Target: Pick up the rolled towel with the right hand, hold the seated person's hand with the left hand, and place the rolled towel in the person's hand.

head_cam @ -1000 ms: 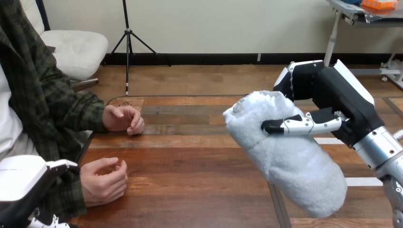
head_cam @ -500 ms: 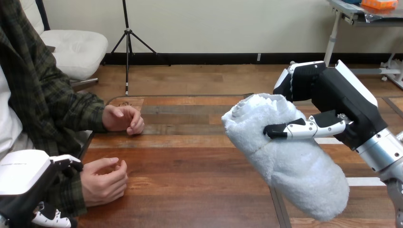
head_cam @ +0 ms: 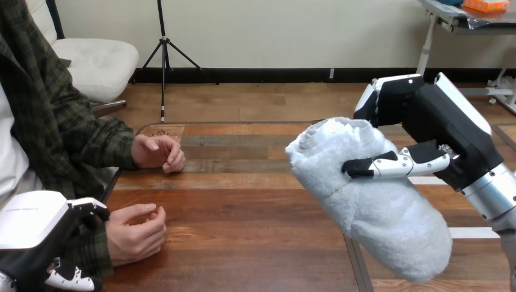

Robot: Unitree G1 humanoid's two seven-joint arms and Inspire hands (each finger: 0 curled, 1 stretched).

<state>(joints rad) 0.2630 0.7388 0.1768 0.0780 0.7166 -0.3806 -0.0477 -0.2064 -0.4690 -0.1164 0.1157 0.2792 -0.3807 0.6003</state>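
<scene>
Right hand (head_cam: 441,125) is closed round the rolled towel (head_cam: 371,201), thumb laid across the front of the roll. The fingers go round the back, where the pile hides most of them. We note the towel held up over the right side of the table (head_cam: 243,213), tilted, spiral end toward the far left, blunt lower end toward the near right corner. It is white, thick and fluffy, a fat cylinder.

A small dark mark (head_cam: 161,133) sits on a plank at the far left corner, too small to read.

Left hand (head_cam: 33,234) is at the near left corner, white shell up, cut by the view's edges, against the dark plaid sleeve behind the person's nearer hand (head_cam: 137,232). Its fingers are half open. That hand rests loosely curled by the left edge. The person's farther hand (head_cam: 157,152) rests curled near the far left corner. Both are well apart from the towel. The tabletop is glossy dark wood planks.
</scene>
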